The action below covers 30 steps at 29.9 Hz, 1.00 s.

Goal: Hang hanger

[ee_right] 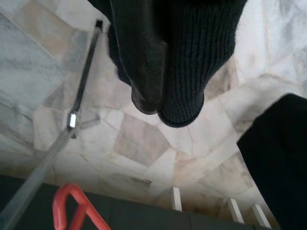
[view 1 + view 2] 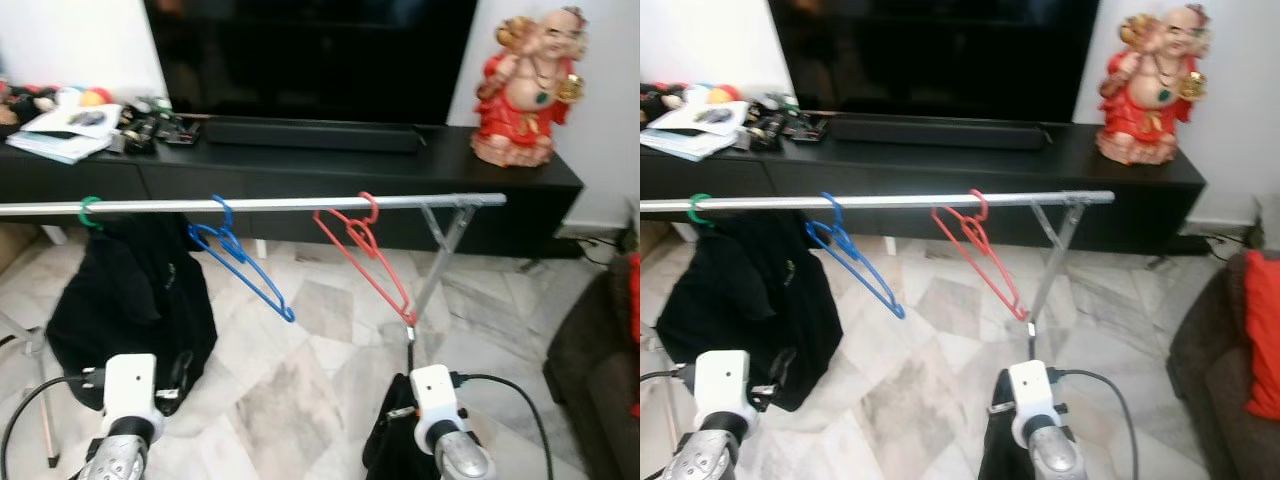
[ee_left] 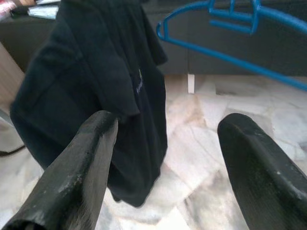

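Observation:
A silver rail [image 2: 300,204] runs across in front of me. On it hang a green hanger [image 2: 90,212] bearing a black shirt [image 2: 135,290], a bare blue hanger [image 2: 240,260] and a bare red hanger [image 2: 365,255]. My left gripper [image 3: 168,129] is open, low and just short of the black shirt [image 3: 96,86], with the blue hanger [image 3: 230,28] beyond it. Low near the rack's leg, my right gripper [image 1: 158,96] is shut on a black knitted garment [image 1: 201,52], which droops beside the right wrist [image 2: 435,395] as a dark bundle [image 2: 392,445].
Behind the rail stands a black TV cabinet [image 2: 330,160] with a soundbar, papers and clutter at its left, and a red figurine [image 2: 527,85]. The rack's slanted leg [image 2: 435,265] stands near my right arm. A dark sofa [image 2: 600,380] is at the right; the floor is marble.

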{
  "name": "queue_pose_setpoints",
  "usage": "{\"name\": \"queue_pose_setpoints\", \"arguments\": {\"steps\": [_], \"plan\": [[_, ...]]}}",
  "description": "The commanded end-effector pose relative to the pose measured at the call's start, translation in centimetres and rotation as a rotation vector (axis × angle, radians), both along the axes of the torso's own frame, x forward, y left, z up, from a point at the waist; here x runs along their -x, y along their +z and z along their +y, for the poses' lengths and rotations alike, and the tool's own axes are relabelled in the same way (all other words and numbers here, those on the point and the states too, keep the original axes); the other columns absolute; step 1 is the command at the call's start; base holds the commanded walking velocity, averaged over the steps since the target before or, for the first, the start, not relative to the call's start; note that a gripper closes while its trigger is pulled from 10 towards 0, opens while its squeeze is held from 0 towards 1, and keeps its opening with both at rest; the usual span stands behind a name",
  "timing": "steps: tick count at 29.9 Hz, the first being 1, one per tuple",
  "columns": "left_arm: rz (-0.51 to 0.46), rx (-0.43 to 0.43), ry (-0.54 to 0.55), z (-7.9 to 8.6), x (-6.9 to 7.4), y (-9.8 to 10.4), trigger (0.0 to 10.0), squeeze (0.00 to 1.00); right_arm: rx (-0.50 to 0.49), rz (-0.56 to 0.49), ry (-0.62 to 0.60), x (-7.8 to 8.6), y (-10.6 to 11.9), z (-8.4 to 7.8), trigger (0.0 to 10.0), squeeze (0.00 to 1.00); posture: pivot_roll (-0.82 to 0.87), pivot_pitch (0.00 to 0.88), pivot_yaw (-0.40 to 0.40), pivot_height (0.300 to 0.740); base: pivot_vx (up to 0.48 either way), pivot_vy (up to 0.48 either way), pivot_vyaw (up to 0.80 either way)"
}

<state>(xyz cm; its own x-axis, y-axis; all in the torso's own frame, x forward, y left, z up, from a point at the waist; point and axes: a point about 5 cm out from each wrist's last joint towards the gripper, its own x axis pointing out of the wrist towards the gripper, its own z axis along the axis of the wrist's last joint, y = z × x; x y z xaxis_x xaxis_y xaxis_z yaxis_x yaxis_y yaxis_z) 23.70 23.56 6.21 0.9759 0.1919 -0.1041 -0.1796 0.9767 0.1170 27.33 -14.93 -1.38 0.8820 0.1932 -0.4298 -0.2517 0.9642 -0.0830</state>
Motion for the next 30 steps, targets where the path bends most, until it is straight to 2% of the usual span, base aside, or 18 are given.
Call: {"name": "queue_pose_setpoints", "arguments": {"steps": [1, 7, 21, 30], "plan": [[-0.022, 0.015, -0.014, -0.5, -0.3, 0.3, 10.0, 0.00, 0.017, -0.005, -0.016, 0.0, 0.0, -0.8, 10.0, 0.00, 0.02, 0.069, 0.013, 0.740, 0.277, 0.000, 0.00], [-0.029, 0.028, -0.051, -0.9, -0.5, 0.5, 10.0, 0.00, 0.021, 0.004, -0.026, 0.1, -0.1, -0.8, 10.0, 0.00, 0.02, 0.071, 0.013, 0.740, 0.277, 0.000, 0.00], [-0.061, 0.030, -0.059, -0.9, -0.6, 1.1, 10.0, 0.00, 0.024, 0.013, -0.040, 0.2, -0.3, -1.0, 10.0, 0.00, 0.03, 0.078, 0.011, 0.740, 0.279, 0.000, 0.00], [-0.084, 0.030, -0.055, -1.0, -1.2, 1.9, 10.0, 0.00, 0.024, 0.018, -0.039, 0.4, -0.4, -1.0, 10.0, 0.00, 0.03, 0.081, 0.011, 0.740, 0.000, 0.000, 0.00]]}}
